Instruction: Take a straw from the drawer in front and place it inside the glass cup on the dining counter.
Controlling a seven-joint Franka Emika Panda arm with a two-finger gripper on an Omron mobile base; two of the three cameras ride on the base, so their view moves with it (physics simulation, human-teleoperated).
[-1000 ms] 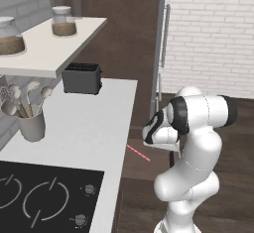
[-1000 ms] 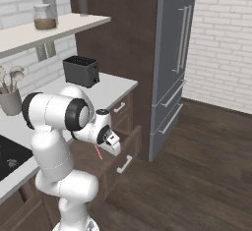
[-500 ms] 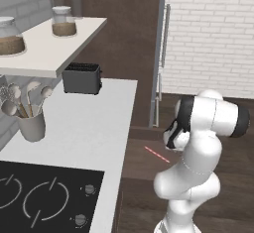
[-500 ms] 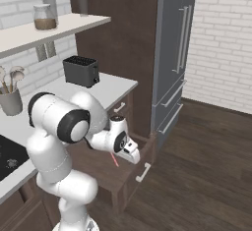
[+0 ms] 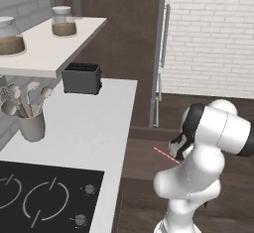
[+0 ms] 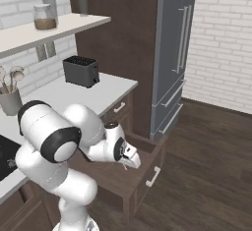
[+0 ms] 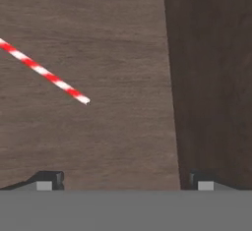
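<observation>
White brick wall [image 6: 221,43], dark wood floor [image 6: 206,166]

Matt dark wood-grain drawer [image 7: 98,136] floor; smooth red-and-white striped straw [image 7: 44,72].

A home kitchen: black hob [image 5: 34,197], toaster [image 5: 82,78], tall fridge [image 6: 177,53], wooden cabinets.

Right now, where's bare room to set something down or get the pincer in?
Free: the white counter between the toaster and the hob; the drawer floor below the straw, up to its side wall. Crowded: the back-left corner by the utensil holder. The open pincer hovers over bare drawer floor.
</observation>
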